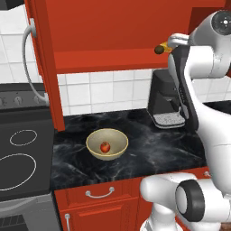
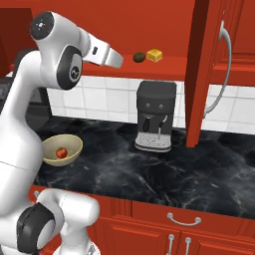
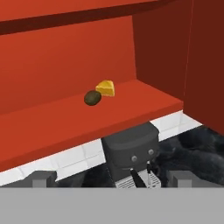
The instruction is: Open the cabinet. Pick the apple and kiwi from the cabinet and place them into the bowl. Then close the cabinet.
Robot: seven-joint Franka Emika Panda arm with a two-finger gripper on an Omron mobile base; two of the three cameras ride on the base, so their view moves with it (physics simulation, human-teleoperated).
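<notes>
Black marbled countertop (image 1: 149,151) runs under the red cabinet (image 2: 149,20), white tile behind it; you've got both cabinet doors swung wide, one door (image 1: 45,67) edge-on at the left of the left base view, the other door (image 2: 199,74) edge-on at the right of the right base view, each with its long silver bar handle (image 2: 224,69) facing out. Kiwi (image 3: 92,97) sits on the cabinet's bottom shelf (image 3: 65,122), touching or just beside the yellow cheese wedge (image 3: 106,88), both toward the back of the shelf. Apple (image 1: 105,146) is already in the tan bowl (image 1: 97,140), which stands on the counter near the stove (image 1: 22,158). Black coffee machine (image 2: 155,114) stands on the counter directly below the kiwi and cheese. Gripper (image 3: 111,178) is raised in front of the open cabinet, well apart from the shelf, pointed at the kiwi; fingers (image 3: 41,178) are spread wide with nothing between them. In the left base view you see the arm's forearm crossing in front of the coffee machine. Red lower drawers (image 2: 184,216) with short curved handles sit below the counter edge.
</notes>
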